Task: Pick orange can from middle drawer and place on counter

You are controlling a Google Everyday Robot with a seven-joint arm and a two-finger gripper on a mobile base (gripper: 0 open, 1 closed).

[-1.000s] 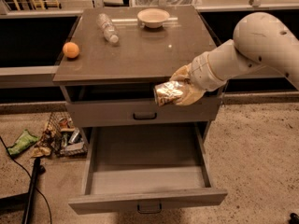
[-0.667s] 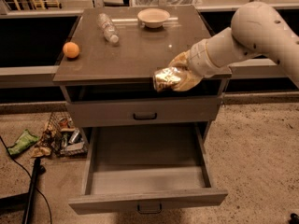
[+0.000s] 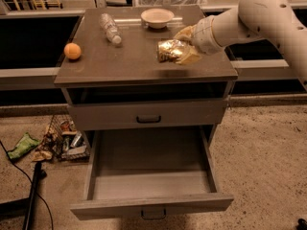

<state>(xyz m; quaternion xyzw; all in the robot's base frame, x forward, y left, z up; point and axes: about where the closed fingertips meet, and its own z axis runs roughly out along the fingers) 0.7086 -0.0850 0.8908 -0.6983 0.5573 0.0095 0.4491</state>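
Observation:
The orange can is a dented shiny gold can with dark patches. My gripper is shut on it and holds it over the right part of the counter, at or just above the surface. The white arm reaches in from the upper right. The middle drawer is pulled fully open below and its flat floor is bare.
On the counter are a round orange fruit at the left, a clear plastic bottle lying at the back and a white bowl at the back. A closed drawer front sits above the open drawer. Litter lies on the floor at the left.
My gripper has carried the can up from in front of the upper drawer and over the counter's front edge, to above the right part of the counter.

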